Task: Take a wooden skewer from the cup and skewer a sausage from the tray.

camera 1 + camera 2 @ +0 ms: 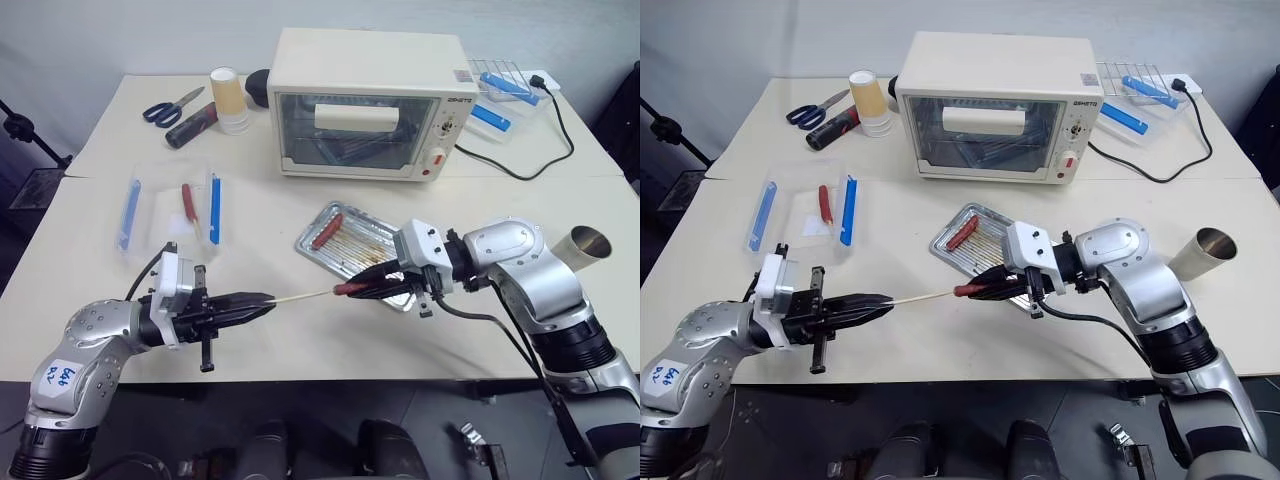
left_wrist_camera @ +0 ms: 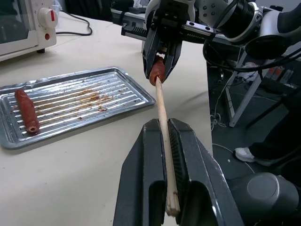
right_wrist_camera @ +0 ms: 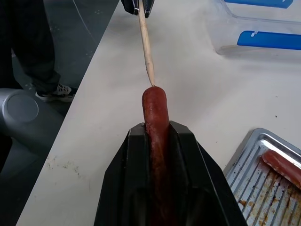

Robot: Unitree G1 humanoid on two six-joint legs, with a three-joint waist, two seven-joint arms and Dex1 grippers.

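My left gripper (image 1: 266,298) is shut on the butt end of the wooden skewer (image 1: 302,296), which it holds level, pointing right. My right gripper (image 1: 366,288) faces it, shut on a red-brown sausage (image 3: 155,106) whose end sticks out past the fingers. The skewer's tip (image 3: 151,81) touches the centre of that end, above the table just in front of the tray (image 1: 306,243). A second sausage (image 1: 326,230) lies on the tray's far-left part. At the table's right edge the grey metal cup (image 1: 589,244) stands upright, its mouth facing up.
A cream toaster oven (image 1: 365,105) stands behind the tray. Stacked paper cups (image 1: 228,98), scissors (image 1: 170,107) and a clear container (image 1: 170,205) with blue latches and a skewered sausage in it lie to the left. A power cable (image 1: 560,140) runs at the back right. A person's shoe (image 3: 60,89) stands beside the table.
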